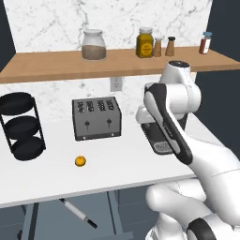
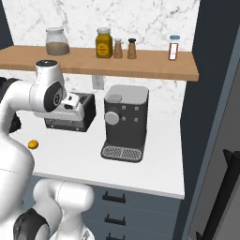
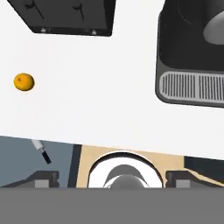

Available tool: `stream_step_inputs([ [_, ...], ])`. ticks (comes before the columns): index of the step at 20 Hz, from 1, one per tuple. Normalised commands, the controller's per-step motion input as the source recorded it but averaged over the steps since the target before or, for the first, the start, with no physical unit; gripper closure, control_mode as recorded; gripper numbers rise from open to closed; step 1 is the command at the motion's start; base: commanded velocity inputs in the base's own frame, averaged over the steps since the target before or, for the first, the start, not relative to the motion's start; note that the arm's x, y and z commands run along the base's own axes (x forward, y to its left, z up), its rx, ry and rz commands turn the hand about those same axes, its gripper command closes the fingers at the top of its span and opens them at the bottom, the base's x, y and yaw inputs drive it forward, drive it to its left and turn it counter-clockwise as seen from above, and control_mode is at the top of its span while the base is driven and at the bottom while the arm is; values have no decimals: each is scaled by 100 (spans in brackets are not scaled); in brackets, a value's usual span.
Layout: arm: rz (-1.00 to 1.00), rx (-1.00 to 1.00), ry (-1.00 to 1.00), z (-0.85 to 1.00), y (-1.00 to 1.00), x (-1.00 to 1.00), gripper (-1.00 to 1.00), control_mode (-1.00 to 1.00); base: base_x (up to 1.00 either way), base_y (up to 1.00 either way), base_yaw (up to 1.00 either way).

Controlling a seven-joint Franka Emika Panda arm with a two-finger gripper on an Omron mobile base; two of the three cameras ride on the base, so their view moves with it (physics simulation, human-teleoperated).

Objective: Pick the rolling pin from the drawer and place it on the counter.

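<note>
Nearest, the rolling pin point(image 1: 77, 213) is lying slanted in the open drawer point(image 1: 47, 220) below the table point(image 1: 117, 173) edge. The gripper point(image 3: 111, 180) is hovering high above, its fingers spread and gripping nothing. It will probably need to drop down leftward, lining up across the pin's middle. Farther back are sitting an orange point(image 1: 80, 161) and a toaster point(image 1: 96, 118).

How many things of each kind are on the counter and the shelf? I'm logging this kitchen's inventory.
Jars: 2, glass jar and yellow jar
Shakers: 2
Spice bottle: 1
Toaster: 1
Coffee machine: 1
Rack: 1
Orange: 1
Total: 9

The rolling pin lies in the drawer, so it is not counted.
</note>
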Motion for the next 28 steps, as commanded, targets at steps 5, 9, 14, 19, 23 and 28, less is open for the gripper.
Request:
stream_step_inputs([
  [5,1,1,0,-40,95,-59,-100,-100,0,0,0],
  [9,3,0,11,-54,100,-33,-100,-100,0,0,0],
  [14,14,2,12,-67,94,-58,-100,-100,0,0,0],
  [19,17,1,21,-74,98,-41,-100,-100,0,0,0],
  [23,14,0,20,-80,100,-13,-100,-100,0,0,0],
  [28,12,-5,12,-73,90,-11,-100,-100,0,0,0],
])
